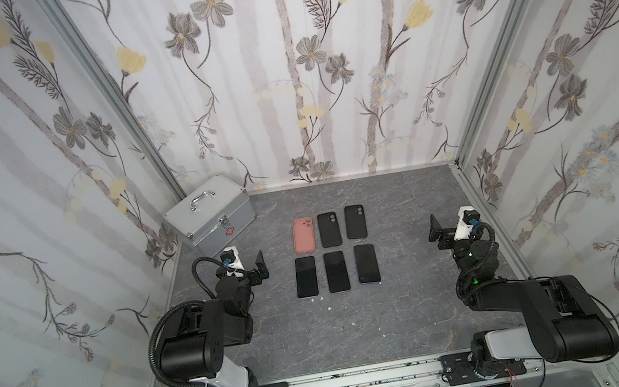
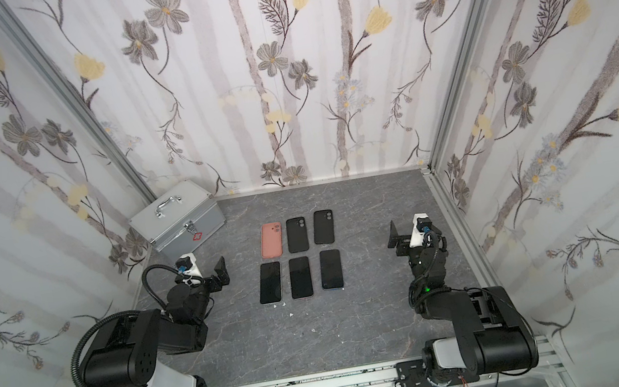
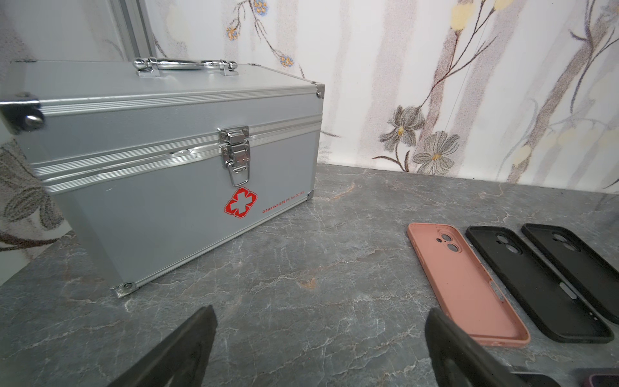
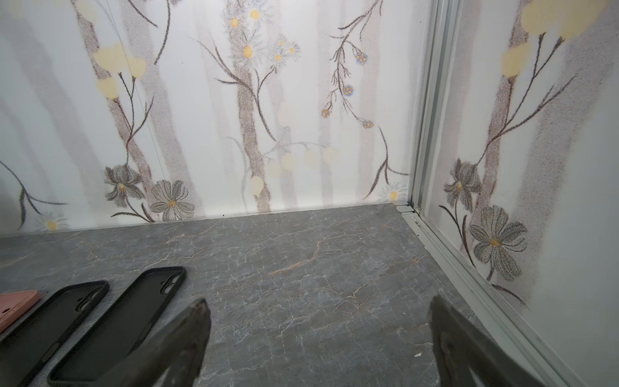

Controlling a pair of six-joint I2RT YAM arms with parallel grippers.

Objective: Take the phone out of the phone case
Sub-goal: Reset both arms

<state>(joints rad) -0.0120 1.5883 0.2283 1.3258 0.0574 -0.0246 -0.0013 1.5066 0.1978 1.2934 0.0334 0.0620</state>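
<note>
Black-jawed and spread wide, our left gripper and right gripper hold nothing on either side of the grid. Three phones lie bare in the near row. The pink case and two black cases sit empty beyond. We judge the task done.

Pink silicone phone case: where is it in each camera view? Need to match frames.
In a top view: pink silicone phone case, left-arm end of the far row.
In a top view: same spot.
Left wrist: open side up, between the silver metal box and a black case.
Right wrist: only a corner shows.
Shared landmark: the black phone case beside it.
</note>
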